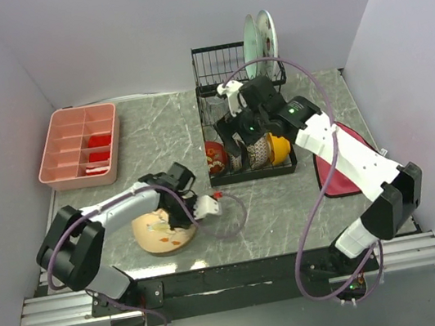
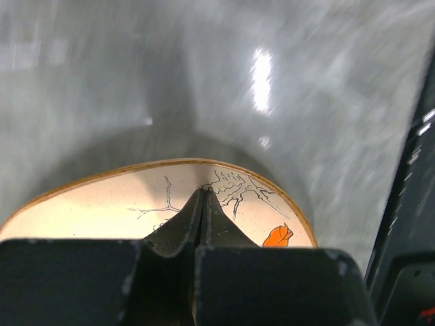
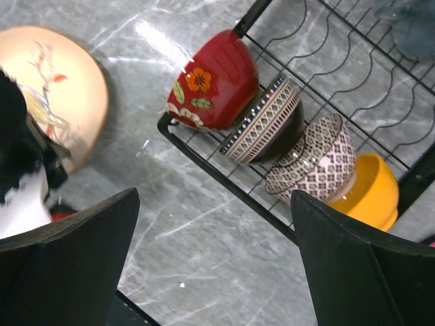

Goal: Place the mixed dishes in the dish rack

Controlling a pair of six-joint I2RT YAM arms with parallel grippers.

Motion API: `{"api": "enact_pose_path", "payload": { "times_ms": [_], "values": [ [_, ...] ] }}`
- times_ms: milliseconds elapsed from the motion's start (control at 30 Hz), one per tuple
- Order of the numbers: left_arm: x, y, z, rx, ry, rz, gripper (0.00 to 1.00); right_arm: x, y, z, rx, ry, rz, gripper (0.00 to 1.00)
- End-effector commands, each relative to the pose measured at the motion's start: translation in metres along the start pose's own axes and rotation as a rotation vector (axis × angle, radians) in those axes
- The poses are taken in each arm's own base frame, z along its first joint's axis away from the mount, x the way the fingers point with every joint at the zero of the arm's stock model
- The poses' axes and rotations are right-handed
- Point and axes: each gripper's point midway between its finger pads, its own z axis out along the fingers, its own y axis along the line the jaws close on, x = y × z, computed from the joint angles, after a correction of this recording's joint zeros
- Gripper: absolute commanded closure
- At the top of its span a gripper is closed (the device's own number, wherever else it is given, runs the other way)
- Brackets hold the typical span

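Note:
The tan plate with a branch drawing lies on the table at the front left; it also shows in the left wrist view and the right wrist view. My left gripper is shut, its tips over the plate's face near the far rim, nothing between them. The black dish rack stands at the back centre. Its lower tray holds a red bowl, two patterned bowls and a yellow bowl. Two plates stand at its back. My right gripper is open and empty above the rack's front edge.
A pink compartment tray sits at the back left. A red cloth lies right of the rack under my right arm. A purple cable loops on the table beside the tan plate. Walls close in on three sides.

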Motion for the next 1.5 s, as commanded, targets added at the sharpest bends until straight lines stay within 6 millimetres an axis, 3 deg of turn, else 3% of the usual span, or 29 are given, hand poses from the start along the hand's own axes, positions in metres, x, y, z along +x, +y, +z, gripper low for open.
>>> {"api": "enact_pose_path", "payload": {
  "times_ms": [0, 67, 167, 200, 267, 333, 433, 533, 567, 600, 667, 767, 1067, 1467],
  "values": [
    [-0.015, -0.035, 0.035, 0.134, -0.042, 0.032, 0.98, -0.002, -0.005, -0.025, 0.035, -0.047, -0.037, 0.0],
    [-0.02, -0.036, 0.032, 0.137, -0.051, 0.034, 0.9, 0.005, -0.005, -0.025, 0.036, -0.031, -0.042, 0.0],
    [-0.034, -0.021, 0.004, 0.063, -0.091, 0.008, 0.73, 0.006, -0.006, -0.025, 0.038, -0.034, -0.04, 0.0],
    [-0.037, -0.011, -0.019, 0.014, -0.137, -0.002, 0.65, 0.006, -0.006, -0.025, 0.037, -0.039, -0.041, 0.0],
    [-0.054, 0.009, -0.054, -0.077, -0.231, 0.004, 0.6, 0.004, -0.005, -0.023, 0.027, -0.048, -0.034, 0.0],
    [-0.057, 0.033, -0.098, -0.202, -0.298, -0.008, 0.53, 0.004, -0.003, -0.021, 0.011, -0.059, -0.019, 0.0],
    [-0.035, 0.068, -0.13, -0.346, -0.317, -0.141, 0.46, 0.012, 0.0, -0.019, -0.006, -0.057, 0.003, 0.0],
    [0.003, 0.093, -0.138, -0.358, -0.308, -0.353, 0.46, 0.014, 0.003, -0.02, -0.021, -0.063, 0.009, 0.0],
    [0.012, 0.1, -0.132, -0.332, -0.313, -0.445, 0.45, 0.015, 0.002, -0.02, -0.014, -0.063, 0.006, 0.0],
    [0.022, 0.107, -0.137, -0.331, -0.344, -0.516, 0.4, 0.013, 0.001, -0.02, -0.01, -0.068, 0.001, 0.0],
    [0.034, 0.123, -0.141, -0.344, -0.395, -0.648, 0.4, 0.011, -0.002, -0.021, 0.005, -0.075, -0.018, 0.0],
    [0.046, 0.133, -0.134, -0.351, -0.435, -0.716, 0.4, 0.007, -0.006, -0.021, 0.02, -0.084, -0.025, 0.0],
    [0.071, 0.13, -0.1, -0.229, -0.432, -0.782, 0.4, 0.006, -0.007, -0.016, 0.016, -0.072, -0.033, 0.0],
    [0.077, 0.116, -0.064, -0.077, -0.414, -0.754, 0.43, 0.013, -0.01, -0.014, 0.027, -0.059, -0.042, 0.0]
  ]
}}
